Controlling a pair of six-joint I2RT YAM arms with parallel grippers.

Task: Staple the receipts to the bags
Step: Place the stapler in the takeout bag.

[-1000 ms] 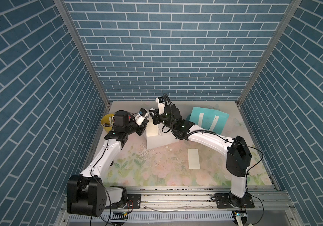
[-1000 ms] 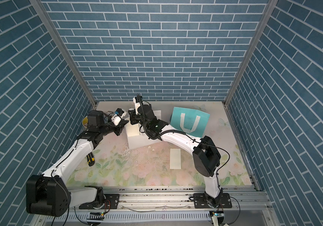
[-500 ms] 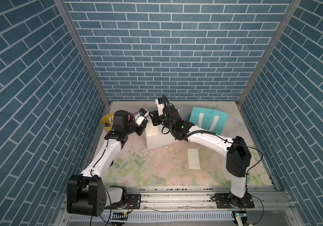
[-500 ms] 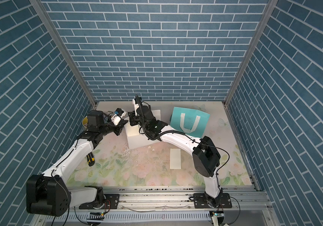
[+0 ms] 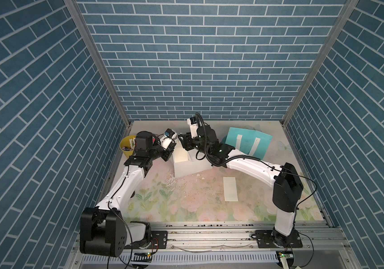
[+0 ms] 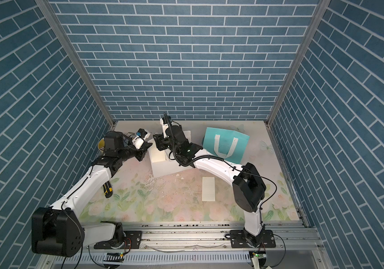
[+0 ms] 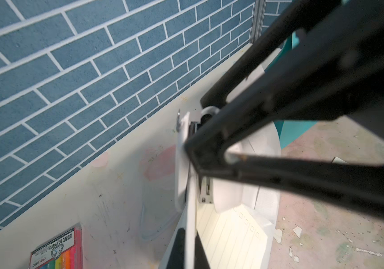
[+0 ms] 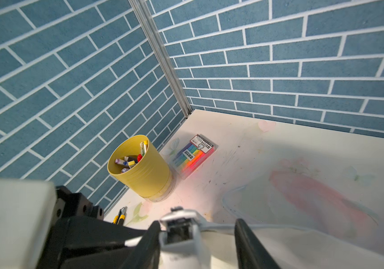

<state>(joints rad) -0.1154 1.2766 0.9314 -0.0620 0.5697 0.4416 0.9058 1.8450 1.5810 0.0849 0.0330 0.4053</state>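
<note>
White bag (image 5: 186, 168) stands far centre-left, teal bag (image 5: 248, 141) far right, w/ receipt (image 7: 228, 235) on white bag's left part, 2nd receipt (image 5: 230, 192) loose on mat (image 5: 186, 205) centre-right, L gripper (image 7: 192, 151) clamped on white bag's top left edge, R gripper (image 8: 198, 230) jaws apart astride stapler's end.

On the far side of the table (image 5: 186, 205), the left bag (image 5: 187, 166) stands upright with one receipt (image 5: 181, 154) on it; the right bag (image 5: 246, 142) sits to its right, the other receipt (image 5: 230, 188) nearer, and a cup (image 5: 127, 152) stands in the far left corner.
</note>
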